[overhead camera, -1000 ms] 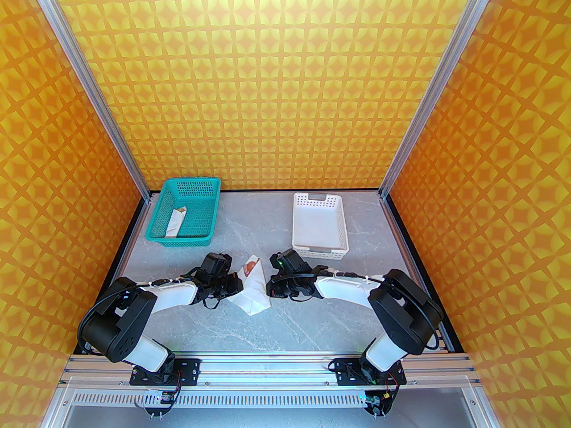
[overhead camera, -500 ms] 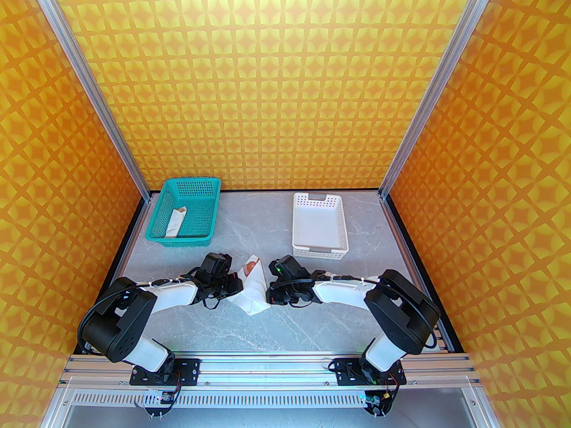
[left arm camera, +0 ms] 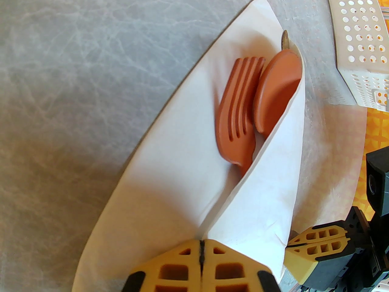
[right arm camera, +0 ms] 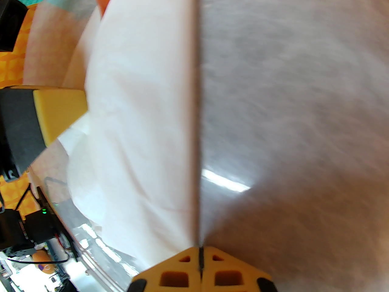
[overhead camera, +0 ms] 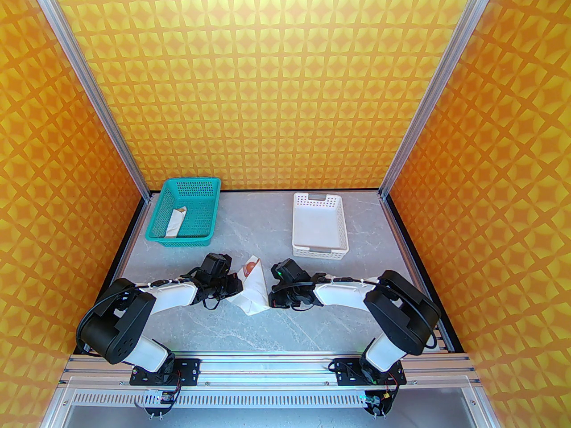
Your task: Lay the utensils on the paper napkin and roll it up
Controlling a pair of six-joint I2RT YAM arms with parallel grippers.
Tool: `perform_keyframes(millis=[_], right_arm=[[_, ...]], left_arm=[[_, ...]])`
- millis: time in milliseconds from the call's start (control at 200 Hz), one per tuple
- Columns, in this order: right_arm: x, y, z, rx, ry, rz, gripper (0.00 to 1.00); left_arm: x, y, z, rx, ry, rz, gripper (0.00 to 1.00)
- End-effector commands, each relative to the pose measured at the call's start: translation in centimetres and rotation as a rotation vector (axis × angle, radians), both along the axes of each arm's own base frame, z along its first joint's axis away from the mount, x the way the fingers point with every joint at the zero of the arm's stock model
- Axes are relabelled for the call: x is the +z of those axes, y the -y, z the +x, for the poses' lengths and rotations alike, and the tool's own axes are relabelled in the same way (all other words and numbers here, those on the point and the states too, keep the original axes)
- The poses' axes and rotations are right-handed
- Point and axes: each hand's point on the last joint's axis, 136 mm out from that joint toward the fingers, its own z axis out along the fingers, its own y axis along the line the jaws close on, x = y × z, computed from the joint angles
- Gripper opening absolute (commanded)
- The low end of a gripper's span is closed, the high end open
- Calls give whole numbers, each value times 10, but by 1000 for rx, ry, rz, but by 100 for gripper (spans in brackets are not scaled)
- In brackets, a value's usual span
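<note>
— What are the grippers doing?
— The left gripper is pinched tight on the paper napkin at its folded seam. The right gripper is clamped on the napkin's opposite edge, facing it.
— What's inside the fold?
— An orange fork and a reddish-brown spoon, side by side, heads showing; the flap hides their handles.
— And around them?
— Grey marbled tabletop, orange patterned walls. At the back, a teal basket holding a white paper tube; well to its right, a white perforated tray
</note>
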Motion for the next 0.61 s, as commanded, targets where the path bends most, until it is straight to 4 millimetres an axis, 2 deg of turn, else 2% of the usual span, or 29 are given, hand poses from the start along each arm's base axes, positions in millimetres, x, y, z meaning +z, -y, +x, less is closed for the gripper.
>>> perform_keyframes(millis=[0,130,280,460,600], right_arm=[[18,10,10,18,84,-90,5],[37,11,26,31,163,-141,10],[51,-6,35,68,254,-189,23],[52,-23,43,76,355,-272,43],[44,-38,45,98,377,-298,57]], left_arm=[[-14,-14,-14,3,-43,77,0],[-14,-13,-15,2,-40,73,0],[-13,-9,-15,5,-34,47,0],[-14,-9,-18,10,-39,33,0],[-15,-6,-20,6,-45,8,0]])
